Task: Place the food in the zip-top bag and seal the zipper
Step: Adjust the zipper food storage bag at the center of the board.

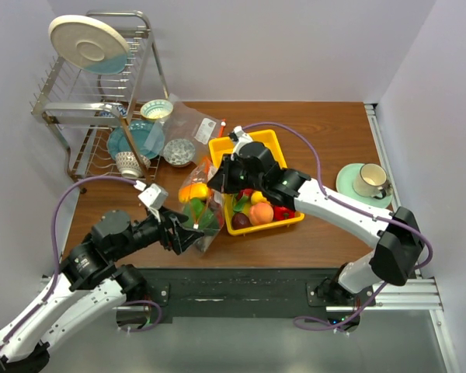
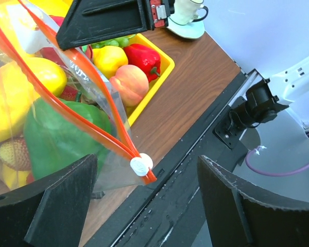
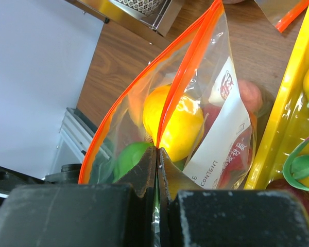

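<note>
Right hand (image 3: 158, 154) tight on zipper (image 3: 184, 85)

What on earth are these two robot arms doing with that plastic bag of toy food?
They are working to zip shut a clear zip-top bag of toy food. The right end effector is shut on the bag's orange-red zipper strip. The left end effector is open, its fingers either side of the white slider, not gripping it. A green pepper and a yellow fruit are in the bag; a peach and a red pepper lie in the yellow tray. The zipper is not yet closed.
</note>
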